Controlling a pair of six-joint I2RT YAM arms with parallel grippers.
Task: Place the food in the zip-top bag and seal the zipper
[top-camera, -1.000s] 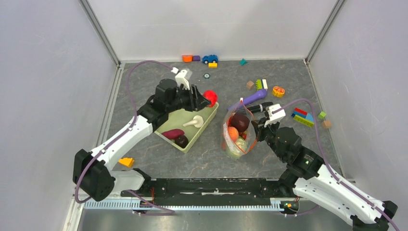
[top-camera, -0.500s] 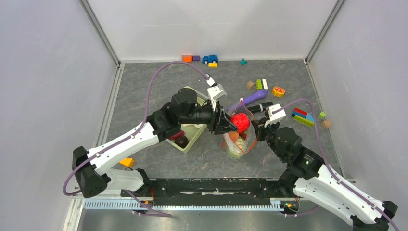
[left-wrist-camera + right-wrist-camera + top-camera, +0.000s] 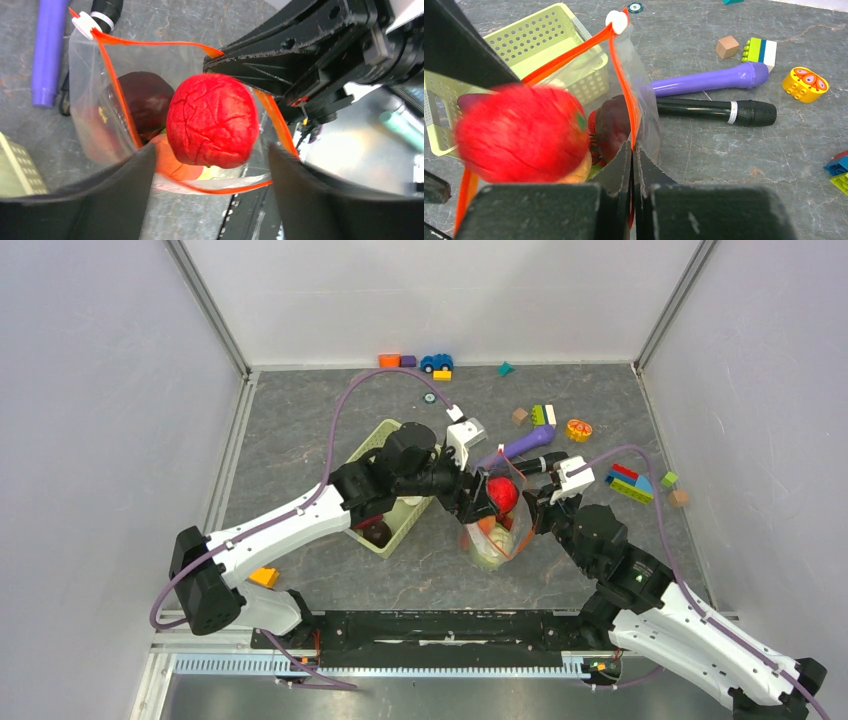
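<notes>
Above the open mouth of the zip-top bag (image 3: 490, 550), the left gripper (image 3: 211, 149) has its jaws apart with the red apple (image 3: 212, 127) loose between them, so the fruit can fall inside. The right gripper (image 3: 633, 150) is closed on the bag's rim beside the zipper (image 3: 621, 75) to hold the mouth wide. The left wrist view shows small gaps on both sides of the apple and a dark purple piece (image 3: 142, 100) lying in the bag; the top view shows neither.

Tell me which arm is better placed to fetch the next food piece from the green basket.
Left. The left end effector is open over the zip-top bag, beside the basket. The right end effector is shut on the bag's edge, holding the mouth open.
</notes>
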